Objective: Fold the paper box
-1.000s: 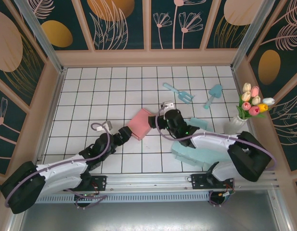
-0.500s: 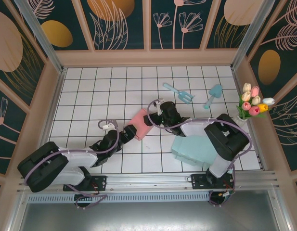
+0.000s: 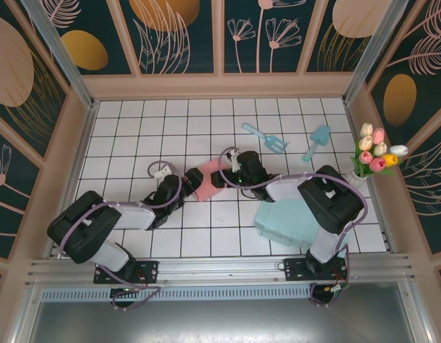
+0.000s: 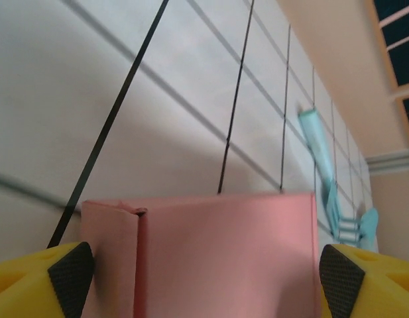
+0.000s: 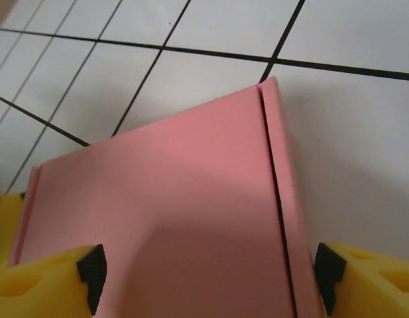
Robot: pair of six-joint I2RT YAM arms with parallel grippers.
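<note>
Two grippers flank the pink paper box [image 3: 206,180], which lies near the middle of the tiled table [image 3: 134,136]. Left gripper [image 3: 191,179] at the box's 9 o'clock: jaws spread wide, box between the pads. Right gripper [image 3: 221,176] at its 3 o'clock: jaws astride the box; whether they press it, cannot tell. Pale teal box [image 3: 291,221] at 4 o'clock, apart.

Left arm [image 3: 131,214] and right arm [image 3: 288,189] were white shells with black joint housings. A lavender cable [image 3: 134,205] ran back from behind the left claw [image 3: 191,179], and the right claw [image 3: 219,176] had the same. Fingers [image 4: 25,285] were yellow, with black pads [image 4: 71,275] on their inner faces. Black base mounts [image 3: 127,271] sat farthest from the claws.
</note>
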